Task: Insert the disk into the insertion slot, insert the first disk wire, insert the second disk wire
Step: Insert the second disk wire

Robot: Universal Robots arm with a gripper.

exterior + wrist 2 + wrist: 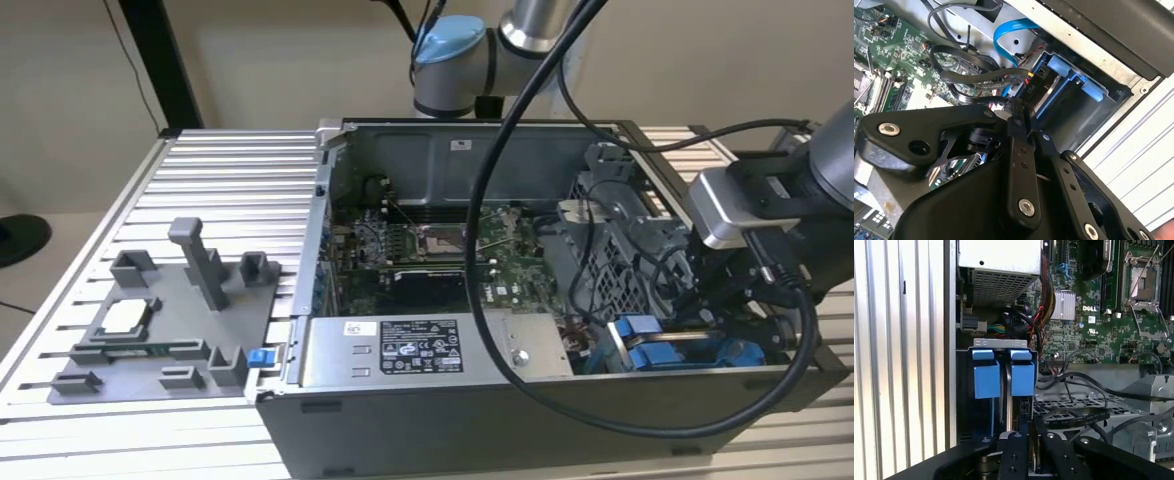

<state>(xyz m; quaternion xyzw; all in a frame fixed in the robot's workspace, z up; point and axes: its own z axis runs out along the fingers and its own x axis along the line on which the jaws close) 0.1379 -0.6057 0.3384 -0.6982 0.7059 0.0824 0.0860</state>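
An open computer case [441, 400] is sitting on a slatted metal table [227, 170], its green motherboard [400, 250] showing. A grey plastic fixture [147, 330] is lying just beside the case, on the exterior view's left.

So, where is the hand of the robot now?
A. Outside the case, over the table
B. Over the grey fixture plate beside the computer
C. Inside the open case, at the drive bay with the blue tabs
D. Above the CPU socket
C: in the first wrist view the hand sits right at the insertion slot with its blue tabs, inside the open computer case.
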